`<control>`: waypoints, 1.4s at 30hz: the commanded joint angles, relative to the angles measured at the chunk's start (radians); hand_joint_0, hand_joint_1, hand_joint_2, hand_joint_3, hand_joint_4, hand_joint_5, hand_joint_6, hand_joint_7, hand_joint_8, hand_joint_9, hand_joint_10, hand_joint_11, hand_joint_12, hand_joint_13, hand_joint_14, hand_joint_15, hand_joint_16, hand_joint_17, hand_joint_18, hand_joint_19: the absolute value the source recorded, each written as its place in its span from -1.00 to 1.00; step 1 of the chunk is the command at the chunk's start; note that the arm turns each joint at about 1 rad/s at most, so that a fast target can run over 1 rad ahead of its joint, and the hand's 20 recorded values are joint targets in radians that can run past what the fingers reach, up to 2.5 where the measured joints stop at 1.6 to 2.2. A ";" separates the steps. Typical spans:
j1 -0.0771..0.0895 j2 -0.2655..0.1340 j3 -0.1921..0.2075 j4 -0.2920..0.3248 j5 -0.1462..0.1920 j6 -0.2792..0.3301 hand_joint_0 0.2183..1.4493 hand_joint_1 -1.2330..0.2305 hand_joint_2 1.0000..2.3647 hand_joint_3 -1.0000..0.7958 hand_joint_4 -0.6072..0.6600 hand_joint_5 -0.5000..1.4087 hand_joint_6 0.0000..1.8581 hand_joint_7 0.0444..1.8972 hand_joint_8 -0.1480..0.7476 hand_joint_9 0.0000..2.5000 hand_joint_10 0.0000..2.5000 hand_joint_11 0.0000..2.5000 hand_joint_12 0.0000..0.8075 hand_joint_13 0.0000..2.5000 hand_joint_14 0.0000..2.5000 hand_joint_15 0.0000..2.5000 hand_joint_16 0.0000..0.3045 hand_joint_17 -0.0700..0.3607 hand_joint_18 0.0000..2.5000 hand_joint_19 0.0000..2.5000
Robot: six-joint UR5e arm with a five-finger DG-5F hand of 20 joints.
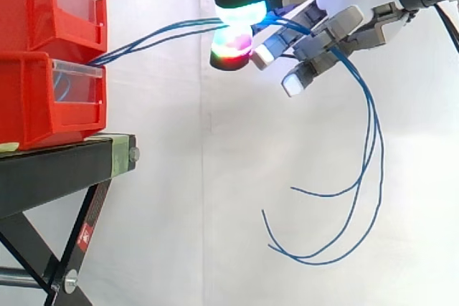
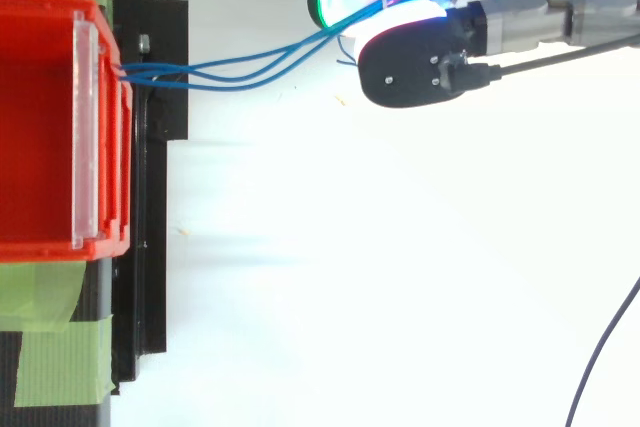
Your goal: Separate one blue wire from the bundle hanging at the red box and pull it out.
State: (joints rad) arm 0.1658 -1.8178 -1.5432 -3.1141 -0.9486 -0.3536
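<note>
Blue thin wires (image 2: pixel 160 75) — several, not one — run from the stacked red plastic bins (image 1: pixel 43 48) beyond the fingertips into the robot hand (image 1: pixel 337 30), pinched between two glowing pads (image 1: pixel 240 13); loose ends dangle beneath it. Separation looks unfinished — next, isolate one strand before pulling.

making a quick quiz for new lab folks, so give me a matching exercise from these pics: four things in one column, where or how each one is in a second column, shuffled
Things
1. blue wires
2. red bins
3. black stand
4. hand

Places or states
a. stacked one on the other
b. pinching a bundle, coming in from the right in the side view
c. stretched from the bins to the hand, loose ends dangling
d. beneath the bins, carrying them

Pairs: 1-c, 2-a, 3-d, 4-b
</note>
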 commanded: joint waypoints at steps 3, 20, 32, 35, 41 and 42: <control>0.003 0.000 0.000 -0.012 0.001 0.019 -0.27 -0.26 -0.97 -0.16 0.23 -0.72 -0.11 0.04 0.04 -0.21 -0.99 0.02 -0.29 -0.04 1.00 -0.54 -0.69 -0.18 -0.35 -0.28; 0.006 0.000 0.000 -0.015 0.001 0.019 -0.26 -0.21 -0.96 0.05 0.25 -0.72 -0.11 0.05 0.05 -0.21 -0.99 0.04 -0.28 -0.04 1.00 -0.55 -0.68 -0.17 -0.35 -0.28; 0.006 0.000 0.000 -0.015 -0.001 0.021 -0.08 -0.45 -0.95 0.03 0.20 -0.74 -0.09 0.06 -0.09 -0.36 -0.99 0.05 -0.28 -0.18 1.00 -0.65 -0.71 -0.21 -0.46 -0.26; 0.006 0.000 0.000 -0.014 -0.001 0.021 -0.07 -0.49 -0.95 0.01 0.19 -0.75 -0.09 0.07 -0.11 -0.42 -0.99 0.05 -0.26 -0.22 1.00 -0.65 -0.71 -0.21 -0.47 -0.26; 0.006 0.000 0.000 -0.015 -0.001 0.022 -0.10 -0.56 -0.96 -0.14 0.22 -0.76 -0.10 0.06 -0.08 -0.55 -0.99 0.03 -0.26 -0.28 1.00 -0.66 -0.69 -0.19 -0.50 -0.30; 0.006 0.000 0.000 -0.015 -0.001 0.022 -0.10 -0.56 -0.97 -0.15 0.22 -0.76 -0.10 0.06 -0.08 -0.56 -0.99 0.03 -0.26 -0.28 1.00 -0.66 -0.69 -0.18 -0.50 -0.31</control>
State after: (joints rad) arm 0.1717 -1.8178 -1.5432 -3.1283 -0.9496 -0.3321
